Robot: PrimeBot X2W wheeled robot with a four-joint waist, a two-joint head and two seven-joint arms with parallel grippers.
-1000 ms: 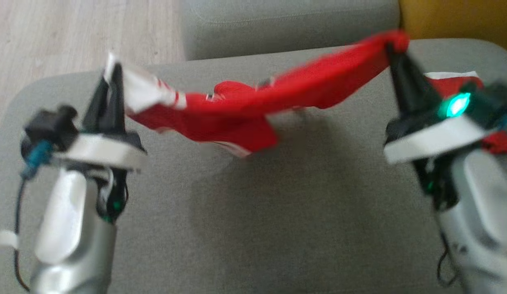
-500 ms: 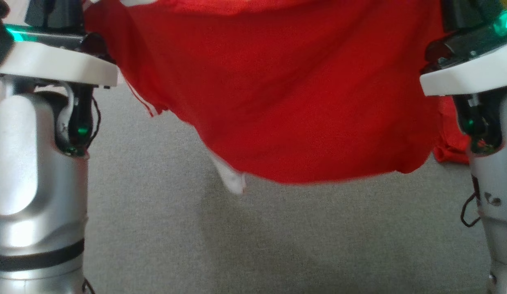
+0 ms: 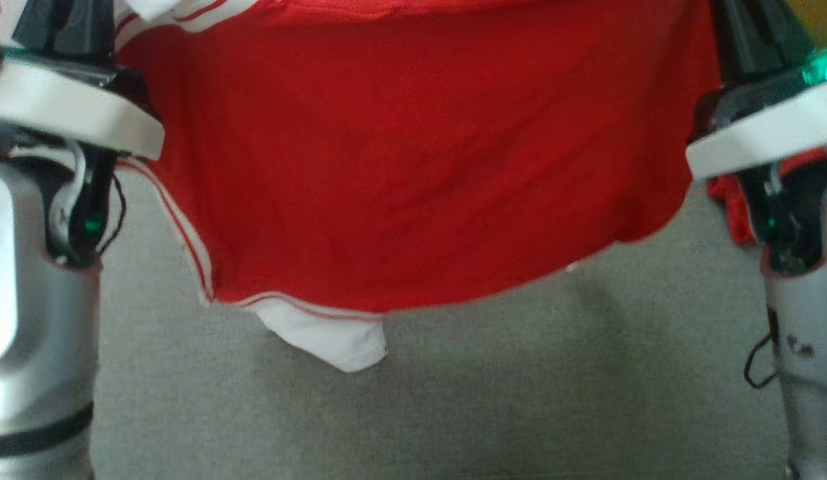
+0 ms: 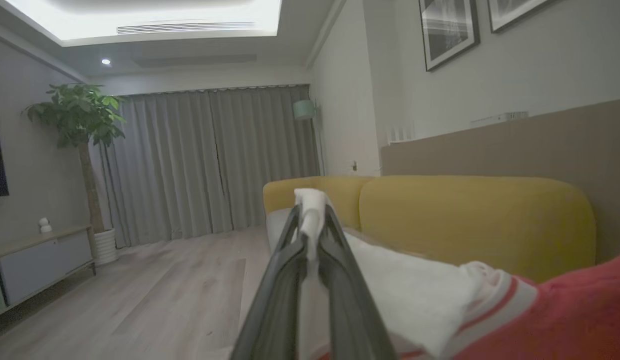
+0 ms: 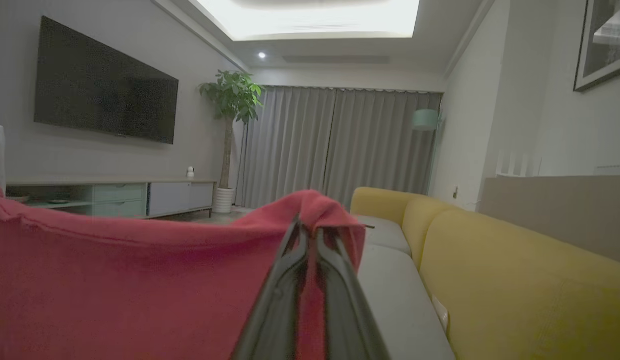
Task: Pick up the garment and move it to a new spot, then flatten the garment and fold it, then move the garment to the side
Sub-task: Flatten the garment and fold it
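**Q:** State the position of the workpiece and the condition of both tools.

**A:** The red soft-knit garment with white striped trim (image 3: 413,167) hangs in the air as a spread sheet between the two arms. It is above the grey woven seat cushion (image 3: 453,413) and, as far as the head view shows, clear of it. The left gripper (image 4: 312,220) is clamped on a bunched white corner. The right gripper (image 5: 310,231) is clamped on a folded red edge. Each pair of dark tapered fingers is closed on cloth.

**Q:** List the fault conditions possible from this state.

**A:**
1. Slip. The knit looks thin and limp, and each grip takes only a small bunch. A sharp pull apart could draw a corner out.
2. Uneven lay. The lower hem hangs crooked and sits lower on the left, where a white sleeve end (image 3: 333,340) droops below it. Lowering the sheet as it hangs would likely tuck that end under and crease it.
3. Sag. The middle bellies downward, so it may meet the cushion first and bunch.
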